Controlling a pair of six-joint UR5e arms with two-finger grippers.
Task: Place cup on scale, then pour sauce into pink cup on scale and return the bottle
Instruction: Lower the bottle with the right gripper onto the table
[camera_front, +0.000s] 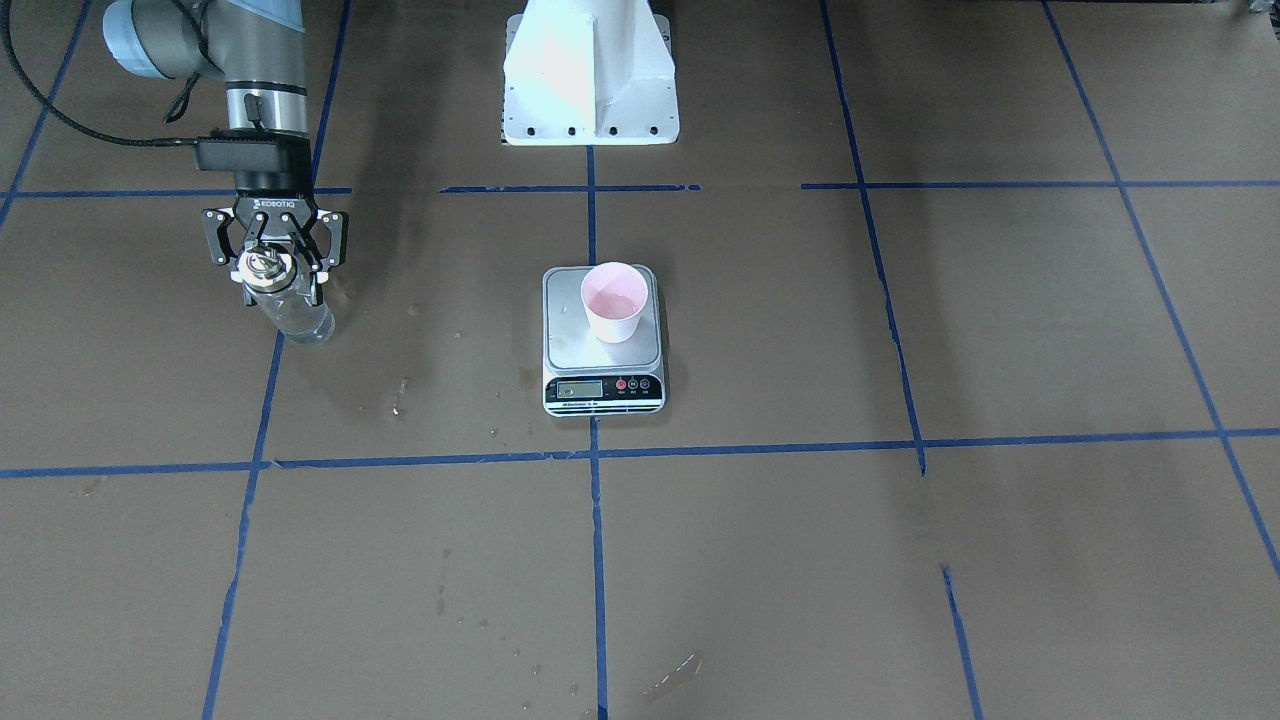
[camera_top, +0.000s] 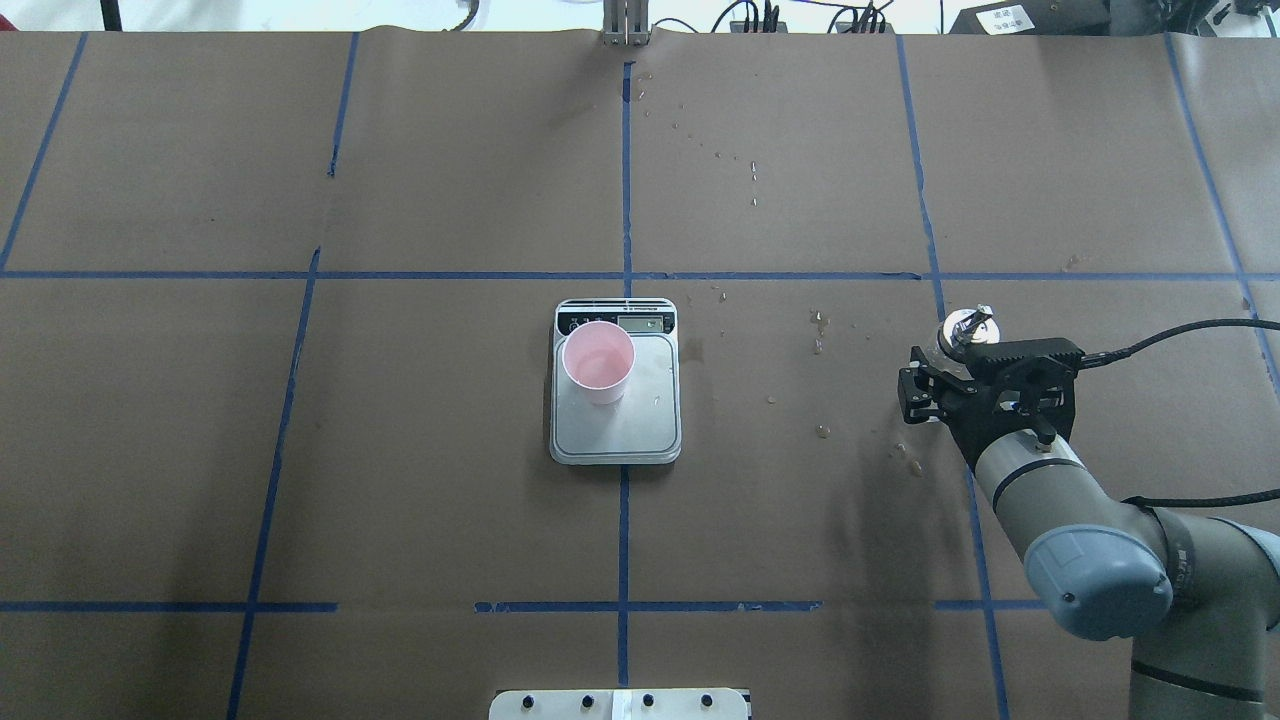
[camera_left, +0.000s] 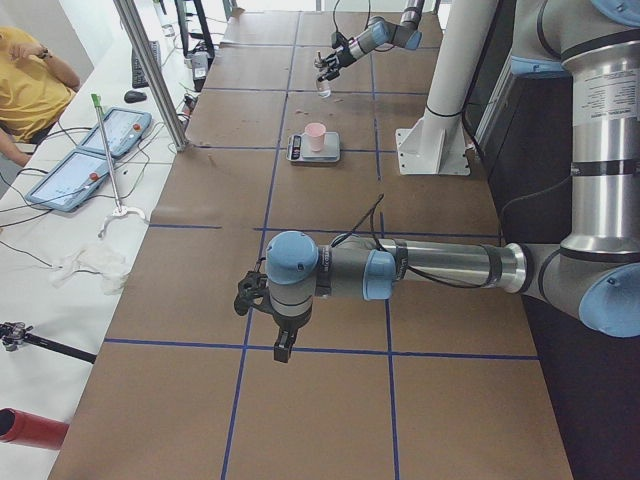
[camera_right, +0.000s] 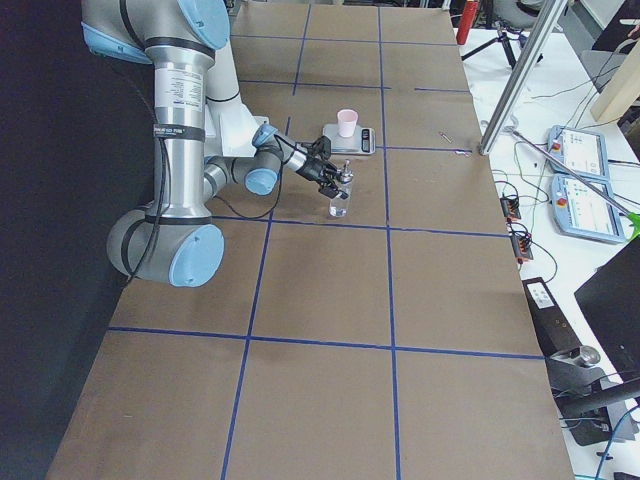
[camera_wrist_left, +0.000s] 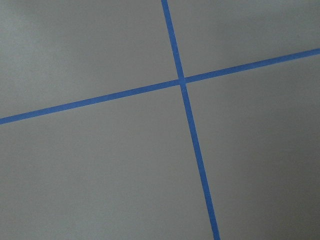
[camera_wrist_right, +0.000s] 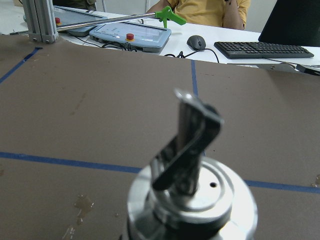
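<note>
Overhead exterior shows the cup on the scale, pour apparently done. Well apart from the scale, the right gripper pinches the bottle for its return; next, a gentle release and retreat.

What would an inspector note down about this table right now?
Surface: brown table with blue tape grid; wet droplets on the robot's right half.
Job's things: cup upright on scale; bottle upright, off the scale, far to the robot's right.
Clutter: nothing seen.
Grippers: right gripper around the bottle's collar, seemingly gripping; left gripper over bare table, open or shut unclear.
Cables: black cable to the right wrist.
Surroundings: person, tablets, keyboard beyond the table.
</note>
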